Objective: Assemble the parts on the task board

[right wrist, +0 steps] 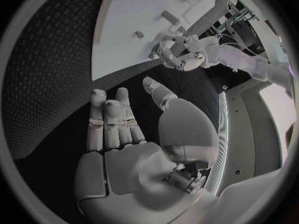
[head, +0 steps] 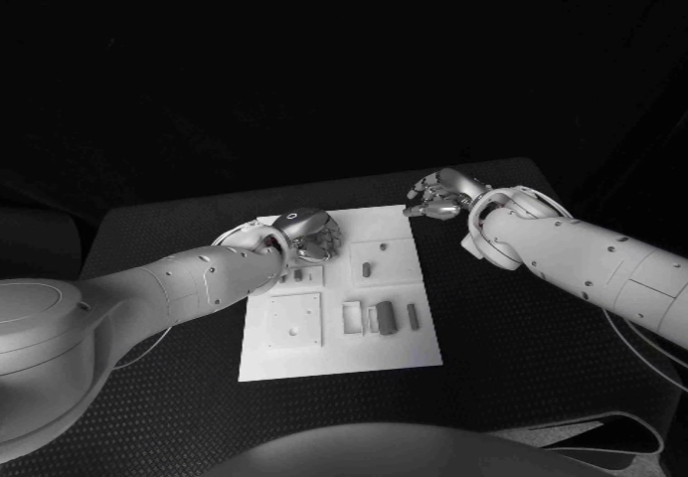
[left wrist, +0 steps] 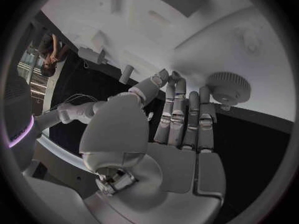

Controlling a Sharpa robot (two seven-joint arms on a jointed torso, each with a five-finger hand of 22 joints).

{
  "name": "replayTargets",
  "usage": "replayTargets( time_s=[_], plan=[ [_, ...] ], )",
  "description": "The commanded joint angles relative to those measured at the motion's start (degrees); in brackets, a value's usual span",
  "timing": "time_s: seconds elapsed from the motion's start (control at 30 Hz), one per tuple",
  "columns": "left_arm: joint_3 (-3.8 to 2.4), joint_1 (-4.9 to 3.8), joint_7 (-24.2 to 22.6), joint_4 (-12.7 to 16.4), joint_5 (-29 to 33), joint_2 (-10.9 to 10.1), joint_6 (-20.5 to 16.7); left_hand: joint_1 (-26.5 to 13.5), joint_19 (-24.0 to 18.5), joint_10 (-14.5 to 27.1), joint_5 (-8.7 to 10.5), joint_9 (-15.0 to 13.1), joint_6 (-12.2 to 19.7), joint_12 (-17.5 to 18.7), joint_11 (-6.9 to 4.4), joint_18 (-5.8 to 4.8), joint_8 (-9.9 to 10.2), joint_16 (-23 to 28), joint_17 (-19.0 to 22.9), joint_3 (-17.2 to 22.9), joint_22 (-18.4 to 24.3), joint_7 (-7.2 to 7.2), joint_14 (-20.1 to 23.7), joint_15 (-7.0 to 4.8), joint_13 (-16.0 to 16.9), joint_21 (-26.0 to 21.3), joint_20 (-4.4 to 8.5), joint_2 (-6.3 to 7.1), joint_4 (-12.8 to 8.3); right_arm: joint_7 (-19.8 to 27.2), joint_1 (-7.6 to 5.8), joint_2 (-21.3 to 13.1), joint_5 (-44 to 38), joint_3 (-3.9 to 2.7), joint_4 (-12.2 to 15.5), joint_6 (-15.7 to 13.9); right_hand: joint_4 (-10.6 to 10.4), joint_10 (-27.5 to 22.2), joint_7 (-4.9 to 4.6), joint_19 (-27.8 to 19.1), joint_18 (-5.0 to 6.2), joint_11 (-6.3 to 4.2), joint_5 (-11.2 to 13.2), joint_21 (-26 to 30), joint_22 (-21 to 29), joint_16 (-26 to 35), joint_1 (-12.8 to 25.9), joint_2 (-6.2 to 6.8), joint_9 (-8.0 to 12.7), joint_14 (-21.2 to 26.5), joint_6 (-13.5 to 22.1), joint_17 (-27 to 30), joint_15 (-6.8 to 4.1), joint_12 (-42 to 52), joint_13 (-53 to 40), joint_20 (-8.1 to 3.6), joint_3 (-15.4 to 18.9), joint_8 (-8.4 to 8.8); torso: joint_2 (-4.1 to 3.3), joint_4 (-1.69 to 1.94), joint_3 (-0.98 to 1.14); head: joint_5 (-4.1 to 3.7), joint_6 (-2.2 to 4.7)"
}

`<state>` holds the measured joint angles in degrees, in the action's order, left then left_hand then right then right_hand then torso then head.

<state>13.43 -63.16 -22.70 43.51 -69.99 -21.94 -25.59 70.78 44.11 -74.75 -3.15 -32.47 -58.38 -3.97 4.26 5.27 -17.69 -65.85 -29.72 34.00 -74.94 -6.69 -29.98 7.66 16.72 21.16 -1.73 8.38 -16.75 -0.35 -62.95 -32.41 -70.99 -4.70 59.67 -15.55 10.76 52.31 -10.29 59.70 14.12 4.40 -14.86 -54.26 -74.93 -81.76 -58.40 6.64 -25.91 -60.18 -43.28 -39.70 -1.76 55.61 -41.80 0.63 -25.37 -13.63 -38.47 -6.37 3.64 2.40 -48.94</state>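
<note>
The white task board [head: 337, 353] lies in the middle of the black table, with several grey parts on it: a small peg [head: 369, 268], upright bars [head: 385, 316] and a flat square plate [head: 294, 320]. My left hand [head: 308, 234] hovers over the board's far left part, fingers stretched side by side [left wrist: 184, 119], holding nothing. A round toothed part [left wrist: 227, 88] and a short cylinder [left wrist: 126, 74] sit on the board beyond its fingertips. My right hand [head: 444, 194] hangs over the table just off the board's far right corner, fingers [right wrist: 112, 122] extended and empty.
Black textured table [head: 531, 328] surrounds the board [right wrist: 137, 15] on all sides. The right wrist view shows my left hand [right wrist: 181, 55] at the board's edge and small parts [right wrist: 170, 17] on the plate. Cables [head: 631, 338] run along the right side.
</note>
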Motion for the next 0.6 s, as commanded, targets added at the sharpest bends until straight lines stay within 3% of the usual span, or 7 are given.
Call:
replayTargets(
  time_s=[0.03,0.6],
  plan=[
    [-0.01,-0.02,-0.19,0.03,-0.96,0.03,0.82,0.2,-0.44,0.53,0.0,0.07,0.34,0.17,-0.08,-1.02,0.27,-0.23,0.13,-0.4,-0.5,-0.04,0.5,-0.06,-0.1,-0.43,-0.06,0.51,-0.03,0.15,-0.02,0.02,-0.41,0.0,0.05,0.69,-0.16,-0.5,-0.64,-0.01,0.88,0.05,0.04,0.31,-0.76,0.31,0.46,-0.24,0.09,0.52,0.12,0.08,-0.05,0.16,0.1,-0.3,0.06,-0.3,-0.05,-0.03,0.06,0.06,0.0],
    [0.0,-0.02,0.69,-0.42,-2.56,-0.26,2.11,1.08,-0.31,0.47,-0.01,0.08,0.2,0.08,-0.12,-0.97,0.31,-0.53,0.72,-0.57,-0.37,-0.01,0.45,-0.02,-0.16,-0.83,-0.13,-0.01,-0.04,0.16,-0.02,-0.07,-0.41,0.0,-0.07,0.72,-0.21,-0.5,-0.64,0.0,0.88,0.05,0.04,0.31,-0.77,0.3,0.49,-0.25,0.1,0.51,0.11,0.09,-0.05,0.17,0.11,-0.3,0.05,-0.31,-0.1,-0.01,0.1,0.09,-0.13]
  ],
)
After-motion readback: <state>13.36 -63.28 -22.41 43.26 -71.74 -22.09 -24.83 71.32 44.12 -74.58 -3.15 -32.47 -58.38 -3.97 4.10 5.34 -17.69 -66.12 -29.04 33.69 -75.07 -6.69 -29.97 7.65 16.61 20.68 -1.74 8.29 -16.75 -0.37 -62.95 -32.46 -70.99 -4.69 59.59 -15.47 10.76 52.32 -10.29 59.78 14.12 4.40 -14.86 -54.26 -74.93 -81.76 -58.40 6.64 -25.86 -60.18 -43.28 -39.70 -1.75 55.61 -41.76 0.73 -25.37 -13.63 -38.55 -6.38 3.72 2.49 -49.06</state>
